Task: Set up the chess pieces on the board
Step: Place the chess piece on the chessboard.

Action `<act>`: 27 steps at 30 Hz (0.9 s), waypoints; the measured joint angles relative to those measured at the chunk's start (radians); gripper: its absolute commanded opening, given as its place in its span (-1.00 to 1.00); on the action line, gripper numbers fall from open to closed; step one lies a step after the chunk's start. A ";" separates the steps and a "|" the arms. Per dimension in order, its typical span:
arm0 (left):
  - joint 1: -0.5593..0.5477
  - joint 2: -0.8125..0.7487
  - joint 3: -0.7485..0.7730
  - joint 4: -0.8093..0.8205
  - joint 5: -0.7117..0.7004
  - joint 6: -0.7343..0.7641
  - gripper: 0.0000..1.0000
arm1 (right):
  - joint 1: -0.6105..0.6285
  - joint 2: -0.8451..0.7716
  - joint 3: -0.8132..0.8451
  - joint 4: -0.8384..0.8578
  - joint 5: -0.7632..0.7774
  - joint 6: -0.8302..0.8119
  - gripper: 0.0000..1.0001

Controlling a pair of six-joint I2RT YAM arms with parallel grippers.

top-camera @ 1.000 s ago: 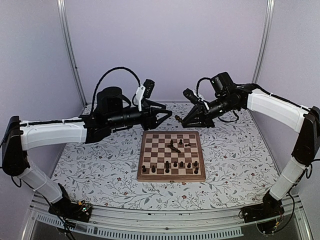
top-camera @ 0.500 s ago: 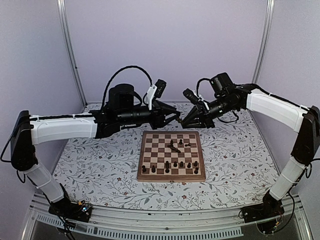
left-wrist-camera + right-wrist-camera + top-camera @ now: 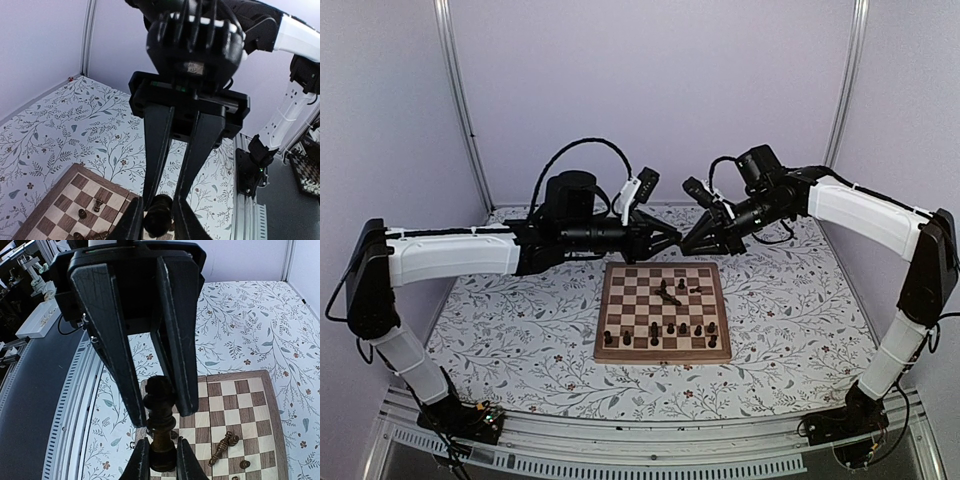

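While aloft, chessman (image 3: 160,412) within right pincer (image 3: 162,459).

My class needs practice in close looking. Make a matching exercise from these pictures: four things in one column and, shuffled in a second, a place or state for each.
Things
1. Left pincer
2. Right pincer
3. Longest piece on board
4. Near-row pieces

Places or states
a. Standing upright
b. At base of lifted piece
c. Lying on its side
d. At head of lifted piece

Pairs: 1-d, 2-b, 3-c, 4-a
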 measured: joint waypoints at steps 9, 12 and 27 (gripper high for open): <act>0.000 0.003 0.002 -0.032 -0.021 0.012 -0.75 | -0.002 -0.006 -0.024 -0.009 0.094 -0.032 0.08; -0.002 -0.005 0.005 -0.091 -0.047 0.045 -0.75 | -0.030 -0.073 -0.152 0.010 0.167 -0.055 0.22; -0.160 -0.035 -0.007 -0.382 -0.234 0.284 -0.77 | -0.256 -0.365 -0.568 0.395 0.480 0.006 0.27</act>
